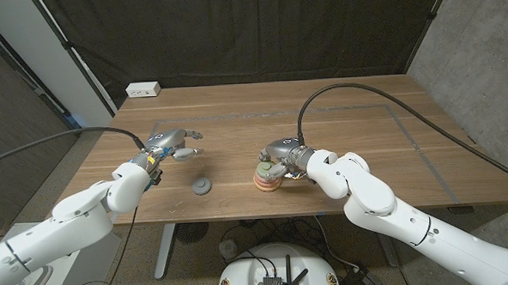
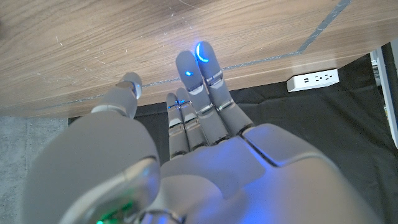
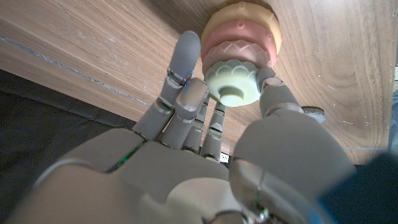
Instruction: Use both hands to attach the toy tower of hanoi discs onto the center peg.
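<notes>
**A:** While the head cam is steady, where's the stack relative to my right hand (image 1: 280,152)?

**B:** The stack of pastel plastic discs (image 1: 265,177) sits on the wooden table (image 1: 339,130), near the front edge and a bit right of centre. From the right wrist cam, bottom to top: pale orange disc (image 3: 244,17), two pink discs, pale green scalloped disc (image 3: 234,79) with a round nub showing at its middle. My right hand is right over it, with fingers (image 3: 181,68) down one side of the green disc and the thumb (image 3: 277,93) against the other.

**A:** Clamped on it?

**B:** Looks like it's pinching the green disc on both sides. Can't tell how firmly.

**A:** And the left hand (image 1: 170,144)?

**B:** Well apart from the stack, on the table's left half. Fingers stretched out and slightly spread, holding nothing. Left wrist cam shows the fingertips (image 2: 194,62) extended toward the table edge.

**A:** Anything else?

**B:** A small grey round piece (image 1: 203,186) lies on the table between the hands, nearer the front edge, touching neither hand. A white power strip (image 1: 143,90) sits at the far left corner.
</notes>
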### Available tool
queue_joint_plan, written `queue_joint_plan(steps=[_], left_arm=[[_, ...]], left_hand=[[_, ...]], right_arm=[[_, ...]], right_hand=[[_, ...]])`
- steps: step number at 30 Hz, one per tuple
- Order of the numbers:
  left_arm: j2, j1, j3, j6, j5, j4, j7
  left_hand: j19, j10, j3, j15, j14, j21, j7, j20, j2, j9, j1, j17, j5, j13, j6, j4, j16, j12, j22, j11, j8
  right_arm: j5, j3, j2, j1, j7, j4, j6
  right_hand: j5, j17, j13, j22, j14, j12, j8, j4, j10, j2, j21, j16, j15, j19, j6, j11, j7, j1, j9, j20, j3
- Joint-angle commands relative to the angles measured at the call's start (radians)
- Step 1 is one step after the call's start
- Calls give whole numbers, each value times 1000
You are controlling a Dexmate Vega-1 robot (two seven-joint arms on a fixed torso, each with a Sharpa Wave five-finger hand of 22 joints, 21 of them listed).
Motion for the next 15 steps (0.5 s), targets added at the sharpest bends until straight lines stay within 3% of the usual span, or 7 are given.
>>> queue_joint_plan(steps=[1,6,11,15], left_arm=[[9,-1,-2,-5,-8,5,7],[12,-3,-3,-9,-10,8,7],[16,-6,0,-11,-11,11,5],[15,-16,7,-16,-12,16,2]], left_hand=[[3,5,7,-91,2,7,1,-86,1,6,-5,0,-1,3,6,3,6,-2,3,1,6],[4,6,8,-91,2,8,0,-87,1,6,-5,0,-1,3,6,2,7,-2,3,1,6],[2,6,9,-91,3,8,0,-87,1,6,-5,0,-1,3,6,3,7,-2,3,1,5],[1,8,9,-91,3,8,-1,-85,0,6,-6,0,-1,2,11,3,8,-2,3,0,7]], right_arm=[[-4,-12,1,4,-3,6,-10],[-8,-12,0,4,-4,3,-13],[-13,-9,-6,2,-5,-3,-14],[-22,-5,-9,-1,-10,-8,-16]], right_hand=[[9,2,-3,1,-7,-7,-5,40,83,56,-7,6,2,4,28,-90,-41,38,3,-30,49],[10,3,-7,1,-14,-14,-8,39,62,49,-11,7,2,0,27,-91,-39,33,2,-30,49],[10,-2,-17,2,-40,-21,-32,40,18,27,-16,-3,2,-6,-17,-69,-23,14,1,-29,43],[10,-4,-21,18,-48,-16,-33,41,16,19,0,-8,2,10,-14,-69,-34,5,1,-29,40]])
